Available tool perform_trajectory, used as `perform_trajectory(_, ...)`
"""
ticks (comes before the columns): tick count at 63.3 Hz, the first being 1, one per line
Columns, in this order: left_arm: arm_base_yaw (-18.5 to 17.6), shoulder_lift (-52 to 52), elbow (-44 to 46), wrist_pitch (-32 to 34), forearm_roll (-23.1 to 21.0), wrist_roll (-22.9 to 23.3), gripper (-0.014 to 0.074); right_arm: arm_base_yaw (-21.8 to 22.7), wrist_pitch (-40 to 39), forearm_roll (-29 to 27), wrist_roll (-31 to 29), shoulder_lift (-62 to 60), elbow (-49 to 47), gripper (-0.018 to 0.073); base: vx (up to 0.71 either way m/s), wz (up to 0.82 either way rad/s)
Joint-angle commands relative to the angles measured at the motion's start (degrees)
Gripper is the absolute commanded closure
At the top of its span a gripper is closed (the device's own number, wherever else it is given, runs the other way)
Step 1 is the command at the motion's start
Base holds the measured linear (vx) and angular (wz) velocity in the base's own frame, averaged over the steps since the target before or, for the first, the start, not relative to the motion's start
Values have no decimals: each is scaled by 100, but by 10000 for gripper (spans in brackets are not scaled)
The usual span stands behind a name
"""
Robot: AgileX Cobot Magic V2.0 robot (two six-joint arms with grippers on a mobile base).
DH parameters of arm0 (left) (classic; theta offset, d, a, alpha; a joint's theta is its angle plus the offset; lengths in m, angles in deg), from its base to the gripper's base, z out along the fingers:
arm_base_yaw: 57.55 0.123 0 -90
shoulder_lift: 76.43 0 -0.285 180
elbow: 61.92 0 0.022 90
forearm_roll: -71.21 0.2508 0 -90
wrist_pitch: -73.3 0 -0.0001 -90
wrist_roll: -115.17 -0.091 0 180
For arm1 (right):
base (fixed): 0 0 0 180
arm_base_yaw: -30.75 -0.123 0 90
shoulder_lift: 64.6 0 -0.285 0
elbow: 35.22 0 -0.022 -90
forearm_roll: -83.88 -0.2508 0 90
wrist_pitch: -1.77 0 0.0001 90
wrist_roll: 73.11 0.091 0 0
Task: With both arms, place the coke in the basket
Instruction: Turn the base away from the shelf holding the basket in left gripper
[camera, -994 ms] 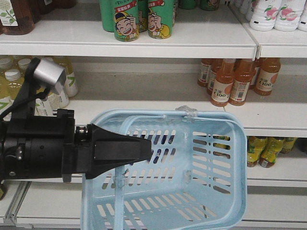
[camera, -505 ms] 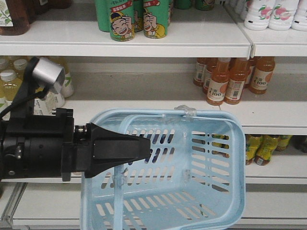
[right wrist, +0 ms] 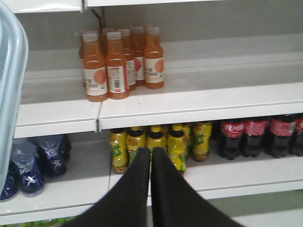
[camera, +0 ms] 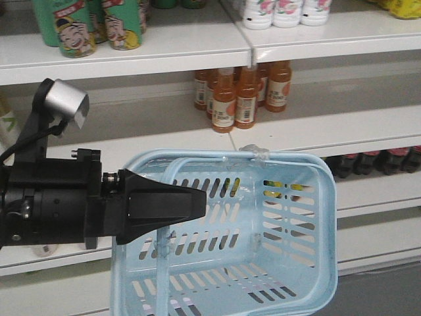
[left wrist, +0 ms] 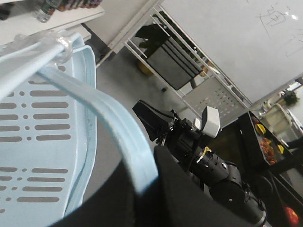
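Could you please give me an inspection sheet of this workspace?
Surface: white shelves, stocked.
Job's things: coke on the lower shelf, at the right; basket aloft, empty.
Clutter: juice bottles, yellow bottles, green cans.
Grippers: right gripper shut, empty, aimed at the shelves; left gripper closed on the handle, jaws hidden.
Cables: black lead beside the cube.
Surroundings: whiteboard, grey floor.

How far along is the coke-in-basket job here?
Done: the basket hangs by its handle from the left gripper, with nothing inside. In hand: the right gripper, fingers together and empty, points toward the lower shelf. Left: grasping a coke there and placing it in.
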Motion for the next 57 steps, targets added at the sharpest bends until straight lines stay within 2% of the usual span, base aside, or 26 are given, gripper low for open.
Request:
perform_trajectory(1,-23,-137,145,-39,-500,-61,603,19,-419,42,-44,-99,61,564,-5,-55)
perform_trajectory(57,-23,-137,145,-39,-500,-61,603,19,-419,42,-44,-99,61,564,-7,-61)
